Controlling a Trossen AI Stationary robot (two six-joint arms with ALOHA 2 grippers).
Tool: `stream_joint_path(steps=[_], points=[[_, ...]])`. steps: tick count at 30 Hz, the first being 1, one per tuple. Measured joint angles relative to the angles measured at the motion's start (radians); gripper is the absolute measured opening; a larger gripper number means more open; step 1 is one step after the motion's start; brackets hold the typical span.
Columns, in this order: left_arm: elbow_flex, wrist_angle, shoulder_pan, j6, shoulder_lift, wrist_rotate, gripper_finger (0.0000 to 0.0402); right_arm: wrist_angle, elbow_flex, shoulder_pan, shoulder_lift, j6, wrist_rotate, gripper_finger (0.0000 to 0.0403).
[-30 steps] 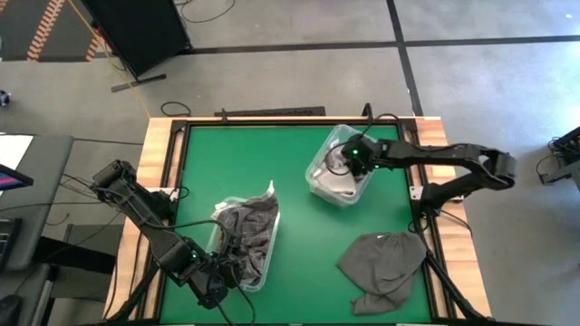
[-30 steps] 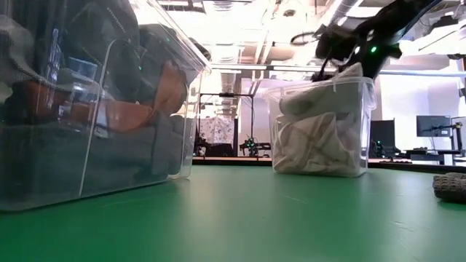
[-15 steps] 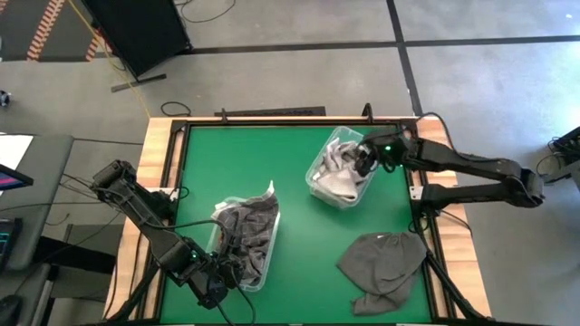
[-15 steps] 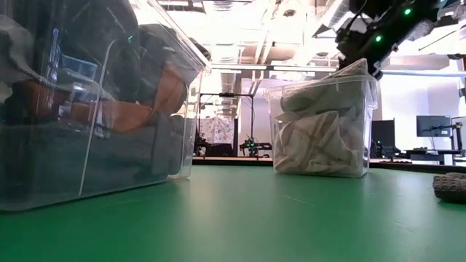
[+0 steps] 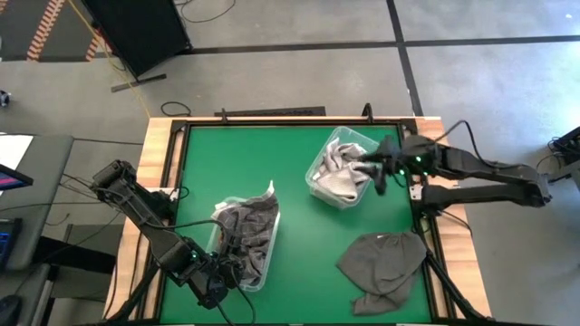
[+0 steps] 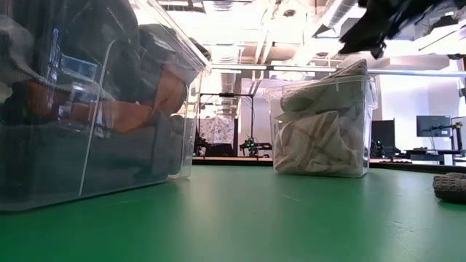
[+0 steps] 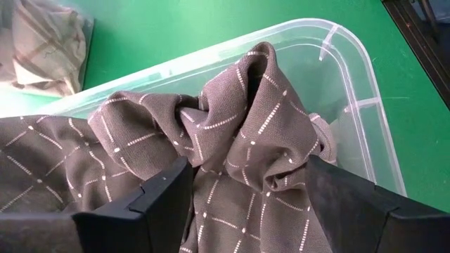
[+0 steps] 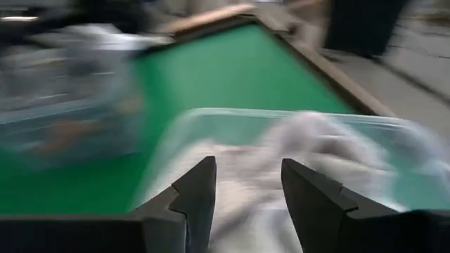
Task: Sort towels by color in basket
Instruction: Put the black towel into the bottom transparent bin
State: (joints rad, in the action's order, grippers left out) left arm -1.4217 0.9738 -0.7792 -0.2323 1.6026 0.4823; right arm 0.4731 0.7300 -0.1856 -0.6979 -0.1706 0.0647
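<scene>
Towels lie in three places on the green table (image 5: 245, 172). Dark grey cloths with pale dashed checks (image 7: 232, 154) fill the clear bin (image 5: 263, 263) at the near left, with a rust orange one (image 6: 138, 109) visible through its wall in the low view. Pale beige-grey and white cloths (image 5: 340, 177) sit heaped in the second clear bin (image 5: 319, 186) toward the far right. A heathered grey towel (image 5: 385, 263) lies loose on the table at the near right, well apart from both bins. Left gripper (image 7: 242, 204) hangs over the dark cloths, fingers spread, holding nothing. Right gripper (image 5: 373, 172) hovers at the pale bin's right edge, fingers apart and empty.
</scene>
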Motion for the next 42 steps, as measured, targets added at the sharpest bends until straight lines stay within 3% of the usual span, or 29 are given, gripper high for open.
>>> stream_joint_path(steps=[3,12,20,30,36,42], points=[[0.0,0.0,0.0,-0.004,0.0,0.0,0.0264,0.013,0.0,0.112,0.039,-0.03,-0.044,0.0189],[0.0,0.0,0.0,-0.014,0.0,0.0,0.0264,0.064,0.001,0.519,0.081,-0.223,-0.044,0.0189],[0.0,0.0,0.0,-0.015,0.0,0.0,0.0264,0.114,0.002,0.798,-0.063,-0.469,0.028,0.0189],[0.0,-0.006,0.0,-0.022,0.0,0.0,0.0264,0.119,0.002,0.944,-0.386,-0.729,0.032,0.0189],[0.0,-0.023,0.0,-0.023,0.0,0.0,0.0264,0.151,0.002,0.971,-0.568,-0.79,-0.056,0.0189],[0.0,-0.023,0.0,-0.024,0.0,0.0,0.0264,0.184,0.002,1.027,-0.682,-0.922,-0.221,0.0189]])
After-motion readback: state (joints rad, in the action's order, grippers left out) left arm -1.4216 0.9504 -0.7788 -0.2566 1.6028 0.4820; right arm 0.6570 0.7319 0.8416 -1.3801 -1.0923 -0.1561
